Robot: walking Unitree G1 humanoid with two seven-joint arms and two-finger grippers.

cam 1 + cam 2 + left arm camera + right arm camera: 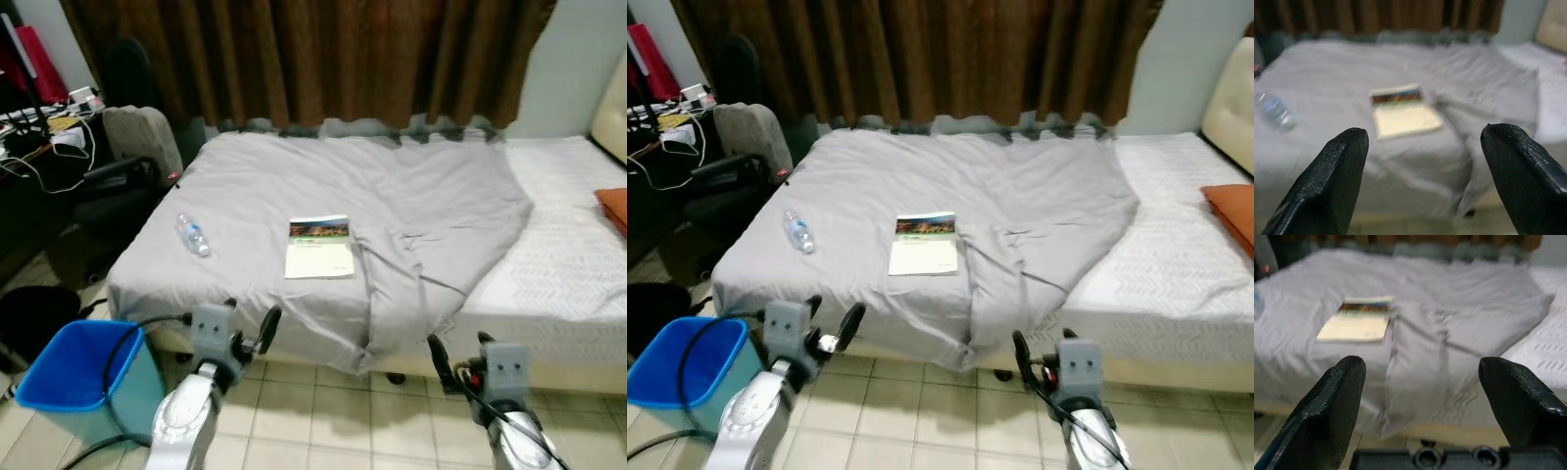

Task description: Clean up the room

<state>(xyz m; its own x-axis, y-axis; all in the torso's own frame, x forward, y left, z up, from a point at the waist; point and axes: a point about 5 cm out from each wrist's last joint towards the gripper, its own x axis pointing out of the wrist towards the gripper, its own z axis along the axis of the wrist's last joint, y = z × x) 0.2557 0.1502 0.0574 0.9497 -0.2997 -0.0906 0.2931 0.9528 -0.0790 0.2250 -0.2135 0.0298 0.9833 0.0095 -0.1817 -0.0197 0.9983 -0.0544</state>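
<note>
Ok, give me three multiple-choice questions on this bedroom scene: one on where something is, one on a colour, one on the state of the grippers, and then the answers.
1. Where does the water bottle lie?
A. on the grey blanket, to the robot's left of the book
B. inside the bin
C. on the floor tiles

2. What colour is the bin beside the bed?
A. red
B. blue
C. white

3. How do the left gripper and right gripper stand?
A. both shut on the blanket
B. left holds the book
C. both open, holding nothing

Answers:
1 A, the bottle rests on the blanket, apart from the book.
2 B, the bin on the floor at the robot's left is bright blue.
3 C, each wrist view shows a wide gap between the fingers, with the bed beyond.
</note>
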